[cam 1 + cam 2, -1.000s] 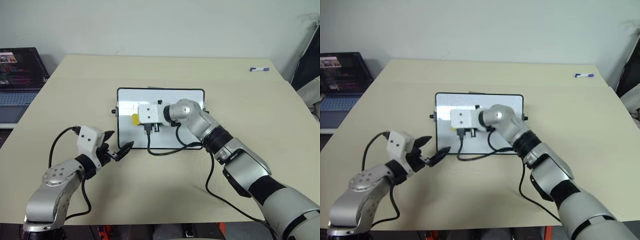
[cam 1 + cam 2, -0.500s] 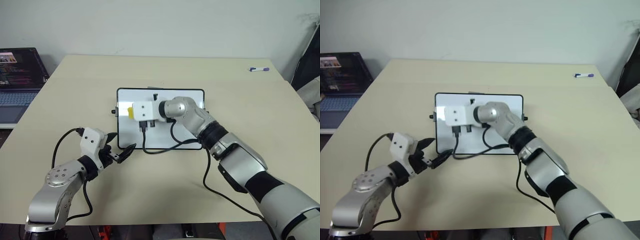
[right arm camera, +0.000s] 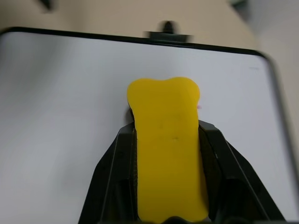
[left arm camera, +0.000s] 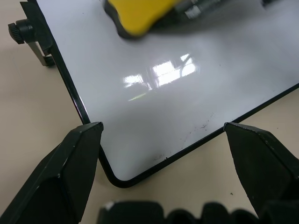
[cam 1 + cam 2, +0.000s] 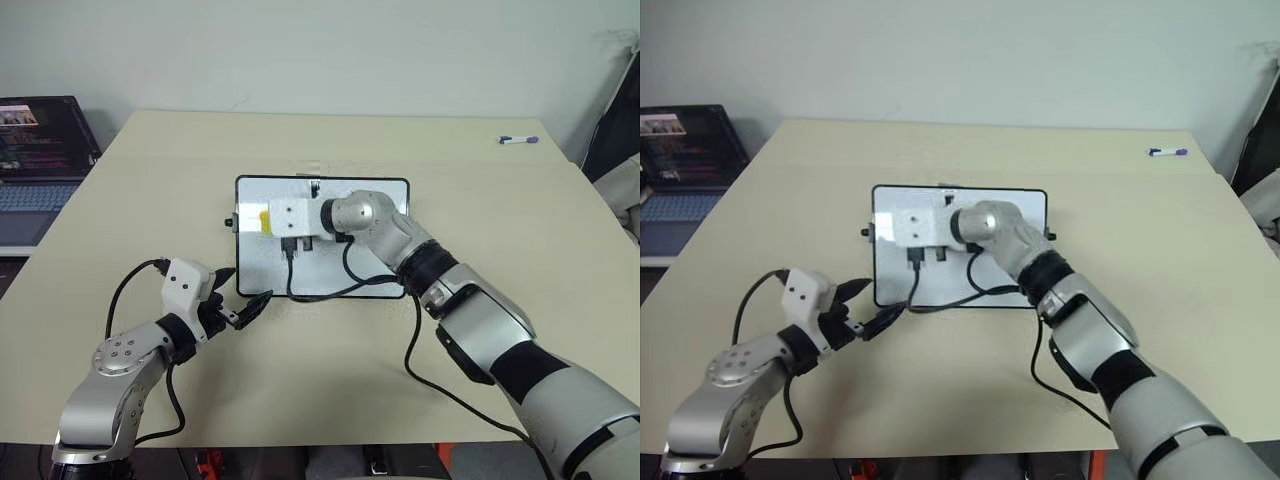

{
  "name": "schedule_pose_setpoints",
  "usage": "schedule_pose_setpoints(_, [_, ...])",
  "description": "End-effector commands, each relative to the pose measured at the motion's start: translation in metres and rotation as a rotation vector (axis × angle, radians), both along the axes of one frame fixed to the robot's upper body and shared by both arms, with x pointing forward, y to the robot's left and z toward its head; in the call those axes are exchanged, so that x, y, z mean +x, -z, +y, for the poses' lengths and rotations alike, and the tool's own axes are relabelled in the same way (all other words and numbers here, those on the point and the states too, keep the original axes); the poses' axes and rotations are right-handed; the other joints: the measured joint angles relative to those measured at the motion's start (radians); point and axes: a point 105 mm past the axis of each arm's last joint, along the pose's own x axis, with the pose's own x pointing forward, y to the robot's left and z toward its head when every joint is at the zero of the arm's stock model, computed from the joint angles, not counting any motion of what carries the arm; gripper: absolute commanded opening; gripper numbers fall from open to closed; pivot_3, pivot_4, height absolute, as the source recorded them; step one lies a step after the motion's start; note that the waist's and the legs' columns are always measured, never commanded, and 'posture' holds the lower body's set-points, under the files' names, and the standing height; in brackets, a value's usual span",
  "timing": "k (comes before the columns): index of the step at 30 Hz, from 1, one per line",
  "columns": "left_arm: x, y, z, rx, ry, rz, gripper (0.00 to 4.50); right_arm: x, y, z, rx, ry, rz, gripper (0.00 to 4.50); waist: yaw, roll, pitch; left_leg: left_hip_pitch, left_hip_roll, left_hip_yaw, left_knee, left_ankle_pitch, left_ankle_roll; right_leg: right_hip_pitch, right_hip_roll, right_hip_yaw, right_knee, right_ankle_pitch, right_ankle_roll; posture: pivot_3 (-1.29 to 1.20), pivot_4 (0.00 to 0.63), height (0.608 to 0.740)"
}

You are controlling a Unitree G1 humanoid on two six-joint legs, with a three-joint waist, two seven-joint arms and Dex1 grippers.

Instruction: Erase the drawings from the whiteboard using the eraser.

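Eraser shifted left, right gripper clamping it.

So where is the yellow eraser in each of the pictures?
Left eye view: the eraser is a small yellow bit on the whiteboard's left part, at the tip of the right gripper.
Right eye view: hidden behind the right arm's white wrist block.
Left wrist view: the eraser at the upper edge, over the board.
Right wrist view: the eraser in the middle, clamped between two black fingers.
Shared landmark: the board's black frame.
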Motion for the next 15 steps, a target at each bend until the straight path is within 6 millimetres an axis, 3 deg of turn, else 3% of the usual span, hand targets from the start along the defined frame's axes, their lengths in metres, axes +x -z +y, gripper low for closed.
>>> schedule_pose_setpoints(1, [0.001, -0.007, -0.002, 0.004, 0.012, -0.037, 4.50, 0.021, -0.011, -0.012, 0.067, 0.141, -0.029, 1.31, 0.000, 0.000, 0.000, 0.000, 0.000, 0.000, 0.000, 0.000, 0.000, 0.000, 0.000, 0.000, 0.000, 0.000, 0.000, 0.00, 0.150, 0.740])
schedule_pose_setpoints(3, [0.001, -0.007, -0.003, 0.005, 0.013, -0.038, 4.50, 0.029, -0.026, -0.012, 0.136, 0.186, -0.069, 1.31, 0.000, 0.001, 0.000, 0.000, 0.000, 0.000, 0.000, 0.000, 0.000, 0.000, 0.000, 0.000, 0.000, 0.000, 0.000, 0.00, 0.150, 0.740])
schedule_pose_setpoints(6, [0.001, -0.008, -0.004, 0.006, 0.016, -0.039, 4.50, 0.031, -0.027, -0.013, 0.170, 0.211, -0.026, 1.31, 0.001, 0.000, 0.000, 0.000, 0.000, 0.000, 0.001, 0.001, 0.000, 0.000, 0.000, 0.000, 0.000, 0.000, 0.000, 0.00, 0.150, 0.740])
schedule_pose_setpoints(12, [0.002, -0.008, -0.005, 0.008, 0.023, -0.041, 4.50, 0.010, 0.001, -0.013, 0.074, 0.133, 0.193, 1.31, 0.000, 0.000, 0.000, 0.000, 0.000, 0.000, -0.001, 0.000, 0.000, 0.000, 0.000, 0.000, 0.000, 0.000, 0.000, 0.00, 0.150, 0.740])
schedule_pose_setpoints(15, [0.003, -0.008, -0.006, 0.009, 0.026, -0.041, 4.50, 0.001, -0.001, -0.006, 0.085, 0.106, 0.261, 1.31, -0.001, 0.000, 0.000, 0.000, 0.000, 0.000, -0.001, 0.000, 0.000, 0.000, 0.000, 0.000, 0.000, 0.000, 0.000, 0.00, 0.150, 0.740])
